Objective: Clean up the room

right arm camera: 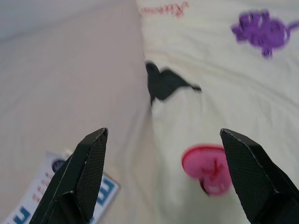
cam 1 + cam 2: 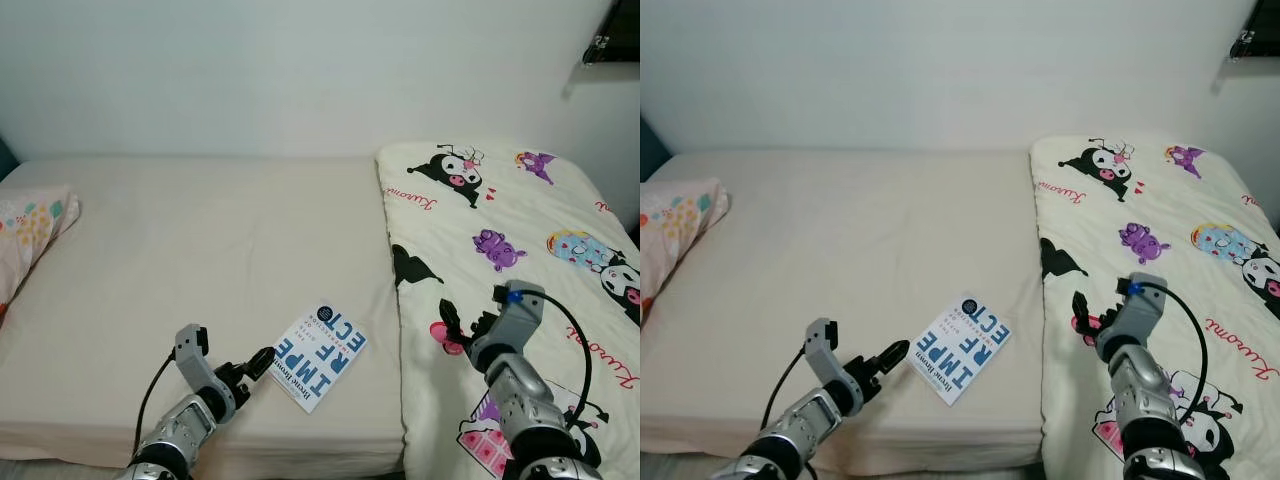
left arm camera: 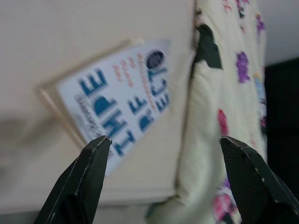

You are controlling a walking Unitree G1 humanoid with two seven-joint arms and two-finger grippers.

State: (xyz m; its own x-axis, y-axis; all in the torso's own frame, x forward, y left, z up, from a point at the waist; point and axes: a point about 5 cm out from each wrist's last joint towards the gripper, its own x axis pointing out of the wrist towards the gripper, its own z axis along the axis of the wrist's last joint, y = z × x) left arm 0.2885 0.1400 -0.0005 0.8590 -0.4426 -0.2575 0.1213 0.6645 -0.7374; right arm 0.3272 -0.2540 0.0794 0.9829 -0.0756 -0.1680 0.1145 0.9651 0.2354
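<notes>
A book (image 2: 320, 357) with a white cover and large blue lettering lies flat on the beige mattress (image 2: 200, 260), near the front edge and just beside the folded cartoon-print quilt (image 2: 520, 260) that covers the right part of the bed. A patterned pillow (image 2: 30, 235) rests at the far left, well apart from the book.

The left gripper (image 2: 250, 368) is well above the mattress, its tip just short of the book's near-left corner. In the left wrist view its fingers (image 3: 79, 186) stand wide apart, with the book's cover between and beyond them. The right gripper (image 2: 462, 330) is over the quilt, apart from the book; its fingers (image 1: 84, 172) are likewise spread wide and hold nothing.

Handling assessment: the book appears to be a thin paperback, so it is probably light, somewhat flexible and smooth-faced. Because it lies flush on a soft surface, a finger cannot readily pass beneath it. The left wrist view is blurred, so the thickness of the visible page edge is uncertain. The recommended hold is across the near-left corner or the long edge facing the left gripper, one finger above the cover and one pressed into the mattress under it. A shallow grip risks the cover bending or the book sliding away.
</notes>
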